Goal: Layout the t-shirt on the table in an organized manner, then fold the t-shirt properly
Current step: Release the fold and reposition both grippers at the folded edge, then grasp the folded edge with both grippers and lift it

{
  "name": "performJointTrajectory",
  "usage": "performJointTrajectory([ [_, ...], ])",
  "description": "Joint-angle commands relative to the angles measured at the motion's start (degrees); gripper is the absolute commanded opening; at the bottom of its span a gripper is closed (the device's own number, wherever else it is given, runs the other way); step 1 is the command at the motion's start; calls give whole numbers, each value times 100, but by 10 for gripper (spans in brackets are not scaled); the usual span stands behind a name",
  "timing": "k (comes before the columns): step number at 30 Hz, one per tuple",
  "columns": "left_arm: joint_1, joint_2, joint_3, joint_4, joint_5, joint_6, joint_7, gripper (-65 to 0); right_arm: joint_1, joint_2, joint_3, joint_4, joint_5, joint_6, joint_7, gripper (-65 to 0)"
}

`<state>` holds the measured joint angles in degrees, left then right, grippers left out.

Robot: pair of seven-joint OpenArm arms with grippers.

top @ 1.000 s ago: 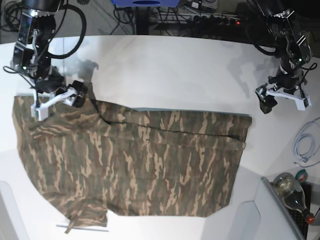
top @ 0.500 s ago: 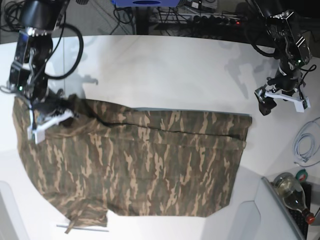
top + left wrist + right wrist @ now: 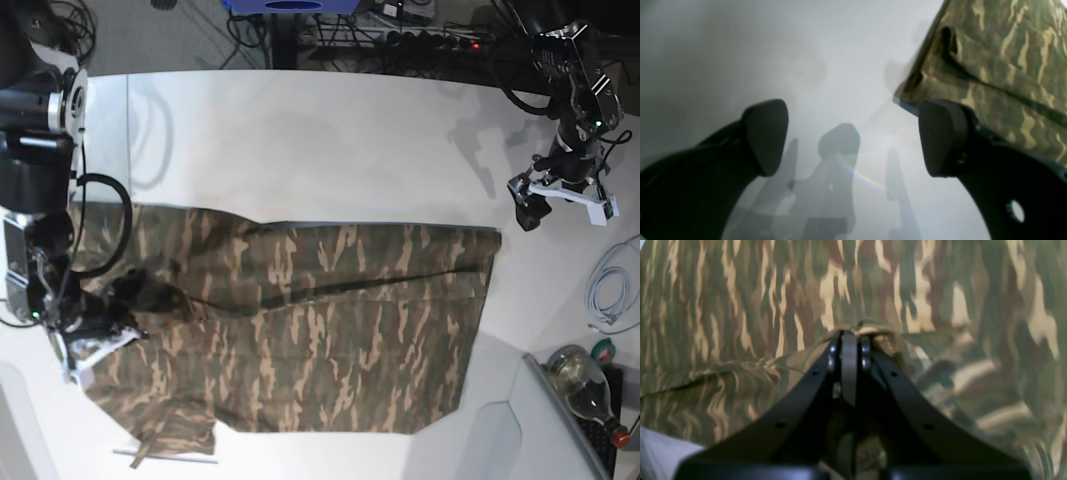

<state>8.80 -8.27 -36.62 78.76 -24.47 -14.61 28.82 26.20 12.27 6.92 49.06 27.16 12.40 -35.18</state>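
t-shirt [image 3: 300, 320] lies spread across lower centre of white tabletop [image 3: 330, 140], soft, light, drapes and drags. right gripper [image 3: 95, 345] at lower left, jaws pinched tight on a cloth fold. left gripper [image 3: 560, 200] upper right, jaws wide, empty. best holds: hems, corners.

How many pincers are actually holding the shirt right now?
1. The right pincer is shut on the t-shirt at its left end in the base view; the left pincer hangs open over bare table.
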Motion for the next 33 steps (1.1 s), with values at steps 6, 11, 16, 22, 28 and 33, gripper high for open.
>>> performJointTrajectory([
  [6, -31, -83, 62, -109, -54, -3, -126, -72, 286, 272, -362, 118, 67, 4, -188, -239],
  [11, -31, -100, 423, -320, -63, -3, -170, -72, -787, -1, 974, 1630, 84, 4, 129, -162],
  [16, -330, -74, 440, -751, -107, -11, -179, -72, -2017, -282, 1554, 3459, 84, 48, 305, -162],
  [22, -1025, -83, 458, -1560, -107, -20, -187, -72, -3002, -282, 1616, 4400, 93, 48, 322, -162],
  [28, -1482, -83, 669, -2043, -98, -126, -187, -72, -3398, -511, 2091, 4400, 93, 56, 322, -162],
  [33, -1561, -65, 897, -2131, -89, -266, -187, -72, -3442, -827, 2636, 4189, 93, 540, 287, -165],
])
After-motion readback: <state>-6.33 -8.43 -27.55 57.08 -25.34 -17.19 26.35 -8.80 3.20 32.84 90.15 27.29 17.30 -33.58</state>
